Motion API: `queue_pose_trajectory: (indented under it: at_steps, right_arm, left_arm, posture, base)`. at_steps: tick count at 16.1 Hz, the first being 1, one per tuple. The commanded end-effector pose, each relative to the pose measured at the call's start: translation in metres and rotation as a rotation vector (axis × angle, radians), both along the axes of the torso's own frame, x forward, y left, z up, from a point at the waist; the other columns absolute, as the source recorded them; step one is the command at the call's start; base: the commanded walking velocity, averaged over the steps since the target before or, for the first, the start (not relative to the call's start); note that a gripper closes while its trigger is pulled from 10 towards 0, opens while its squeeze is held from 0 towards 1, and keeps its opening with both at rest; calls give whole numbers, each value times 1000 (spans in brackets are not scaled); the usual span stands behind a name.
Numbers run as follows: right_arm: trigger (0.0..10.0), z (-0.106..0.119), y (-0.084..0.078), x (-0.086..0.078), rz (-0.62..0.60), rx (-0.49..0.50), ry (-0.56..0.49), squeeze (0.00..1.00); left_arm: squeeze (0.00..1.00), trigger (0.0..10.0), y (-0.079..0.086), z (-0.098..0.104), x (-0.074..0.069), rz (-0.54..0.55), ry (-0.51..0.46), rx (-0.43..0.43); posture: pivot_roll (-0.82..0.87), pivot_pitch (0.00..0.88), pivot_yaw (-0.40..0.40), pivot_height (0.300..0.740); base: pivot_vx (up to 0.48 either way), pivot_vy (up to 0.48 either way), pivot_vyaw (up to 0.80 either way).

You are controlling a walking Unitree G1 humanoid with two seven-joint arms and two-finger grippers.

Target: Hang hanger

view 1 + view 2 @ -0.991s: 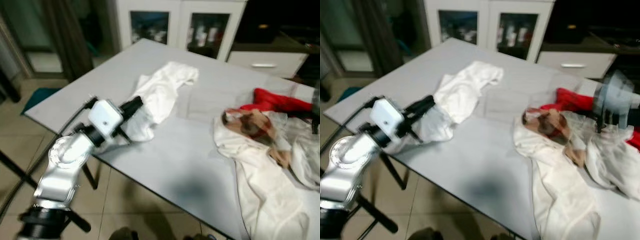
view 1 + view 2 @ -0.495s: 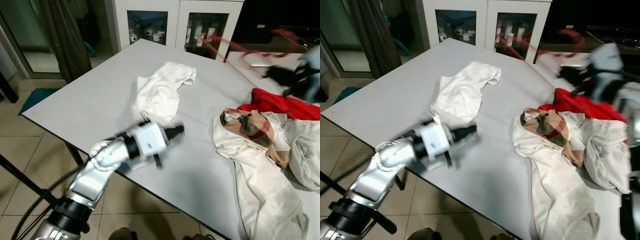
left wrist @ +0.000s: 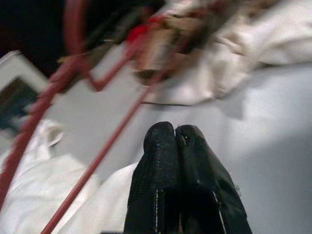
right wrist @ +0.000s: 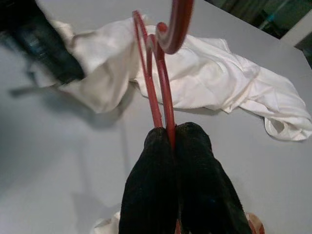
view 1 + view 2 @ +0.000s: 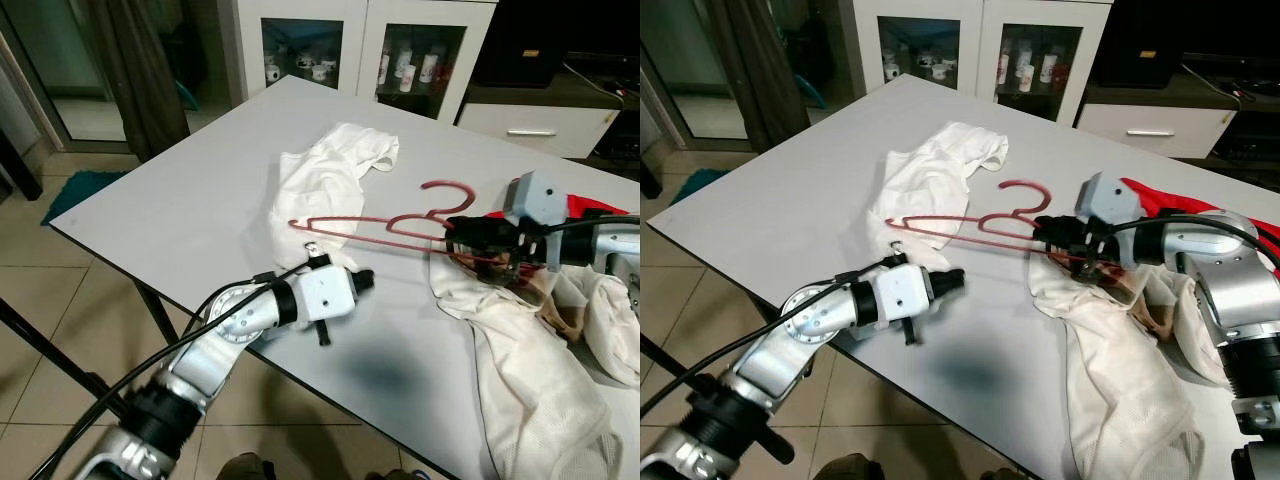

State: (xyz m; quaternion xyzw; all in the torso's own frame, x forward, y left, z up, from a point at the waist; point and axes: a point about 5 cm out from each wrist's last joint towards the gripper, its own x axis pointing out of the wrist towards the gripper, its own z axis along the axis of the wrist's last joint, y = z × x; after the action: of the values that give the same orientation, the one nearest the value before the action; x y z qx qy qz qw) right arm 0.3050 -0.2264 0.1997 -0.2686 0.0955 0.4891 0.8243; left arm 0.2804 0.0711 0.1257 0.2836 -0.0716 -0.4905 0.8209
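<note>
A red wire hanger hangs level above the grey table, its hook pointing up. My right gripper is shut on the hanger's right end, over a printed garment. The hanger's other end reaches over a crumpled white cloth. My left gripper is shut on nothing, low over the table near its front edge, just below the hanger and beside the white cloth. In the left wrist view the shut fingertips point toward the hanger's red bars.
A heap of clothes lies at the table's right: a long white garment and a red cloth. A white glass-door cabinet stands behind the table, and a dark curtain hangs at the left. Tiled floor lies below the table's edge.
My right arm has swung down from the back right, bringing the red hanger over the middle of the table. The left gripper has moved right along the front edge.
</note>
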Motion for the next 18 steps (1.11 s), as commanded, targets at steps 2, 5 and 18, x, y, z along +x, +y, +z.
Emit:
queue_pose_trajectory:
  at_steps: [2,5,18]
  right_arm:
    - [10000,2,-2,-2,4,-33,-2,0]
    - [10000,2,-2,-2,4,-33,-2,0]
    - [10000,-2,-3,18,-192,24,-37,0]
  left_arm:
    - [0,10000,4,2,3,41,-5,-24]
    - [0,10000,4,2,3,41,-5,-24]
    - [0,10000,52,19,-2,269,156,-454]
  posture:
    - [3,0,-38,740]
    - [3,0,-38,740]
    - [24,0,-36,740]
  base:
    - [0,0,0]
    - [0,0,0]
    - [0,0,0]
